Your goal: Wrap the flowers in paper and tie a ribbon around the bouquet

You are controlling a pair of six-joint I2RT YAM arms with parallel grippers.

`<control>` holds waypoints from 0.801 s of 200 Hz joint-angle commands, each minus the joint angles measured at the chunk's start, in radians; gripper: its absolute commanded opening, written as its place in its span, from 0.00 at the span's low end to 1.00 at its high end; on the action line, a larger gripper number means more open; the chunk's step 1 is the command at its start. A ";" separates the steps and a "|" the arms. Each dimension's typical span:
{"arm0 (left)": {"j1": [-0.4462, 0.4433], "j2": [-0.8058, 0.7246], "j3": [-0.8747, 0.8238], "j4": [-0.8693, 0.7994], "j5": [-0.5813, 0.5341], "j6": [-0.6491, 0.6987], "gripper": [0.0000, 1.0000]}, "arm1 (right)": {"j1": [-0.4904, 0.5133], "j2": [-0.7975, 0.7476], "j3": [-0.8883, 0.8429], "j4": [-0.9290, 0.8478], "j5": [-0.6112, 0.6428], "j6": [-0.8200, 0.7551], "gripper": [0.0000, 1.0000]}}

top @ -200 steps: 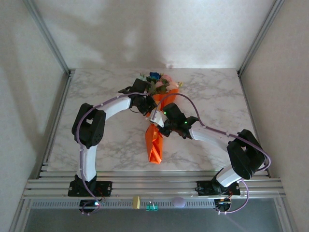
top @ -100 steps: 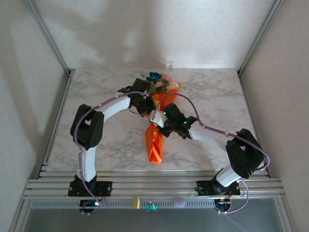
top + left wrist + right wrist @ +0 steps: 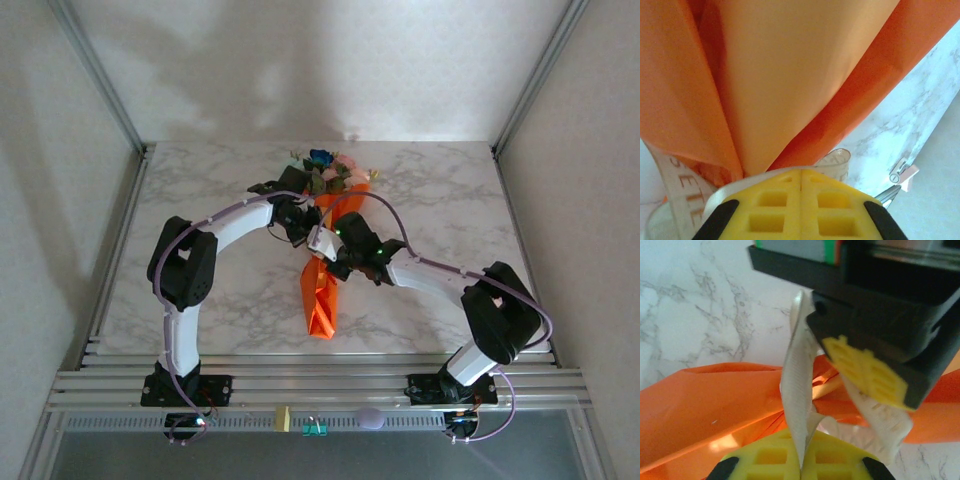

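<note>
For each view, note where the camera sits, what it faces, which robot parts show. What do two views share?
Top external: overhead behind the bases, looking down at table, left arm, right arm, bouquet.
Left wrist: behind left gripper, facing paper.
Right wrist: behind right gripper, facing ribbon and left gripper.
Wrist views share paper, ribbon.

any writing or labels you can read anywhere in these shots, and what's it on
"ETE": printed on the cream ribbon beside the orange paper, left wrist view; the lettering runs on at both ends but is cut off or hidden.
Print on the ribbon in the right wrist view: too blurred to read.
Small green item at the near edge, top view: too small to read.
</note>
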 commanded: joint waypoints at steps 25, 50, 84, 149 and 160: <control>0.018 0.007 -0.019 -0.066 0.113 0.041 0.00 | -0.003 0.039 0.060 0.035 0.039 0.027 0.00; 0.045 -0.005 -0.036 -0.046 0.112 0.005 0.04 | -0.011 0.060 0.078 0.022 0.026 0.032 0.00; 0.083 -0.064 -0.059 0.040 0.043 -0.096 0.41 | -0.022 0.090 0.103 -0.004 0.007 0.044 0.00; 0.103 -0.240 -0.136 0.030 -0.217 -0.209 0.44 | -0.077 0.125 0.161 -0.068 -0.085 0.105 0.00; 0.102 -0.283 -0.164 0.016 -0.262 -0.194 0.39 | -0.085 0.139 0.183 -0.093 -0.107 0.124 0.00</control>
